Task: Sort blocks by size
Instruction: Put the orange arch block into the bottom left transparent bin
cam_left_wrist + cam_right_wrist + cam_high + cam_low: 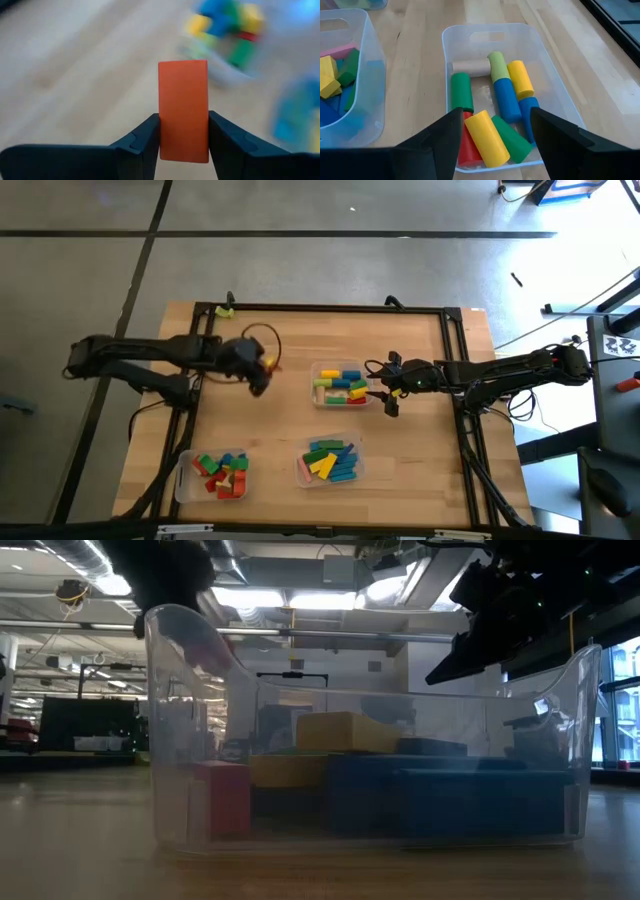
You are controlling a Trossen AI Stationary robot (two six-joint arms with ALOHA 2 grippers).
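You look level across the bench (80,850) into a clear tray (175,720) holding blue (450,800), yellow (340,730) and red (222,795) blocks, dark arms overhead.

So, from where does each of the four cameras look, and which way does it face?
High view: above the table, looking straight down; both arms and three trays show.
Low view: at table height, looking level through a clear tray; dark arm parts hang above.
Left wrist view: on the left arm, looking past the left gripper, its jaws shut on a red block.
Right wrist view: on the right arm, looking past the open right gripper into the middle tray.
Shared: the high view also shows the middle tray.
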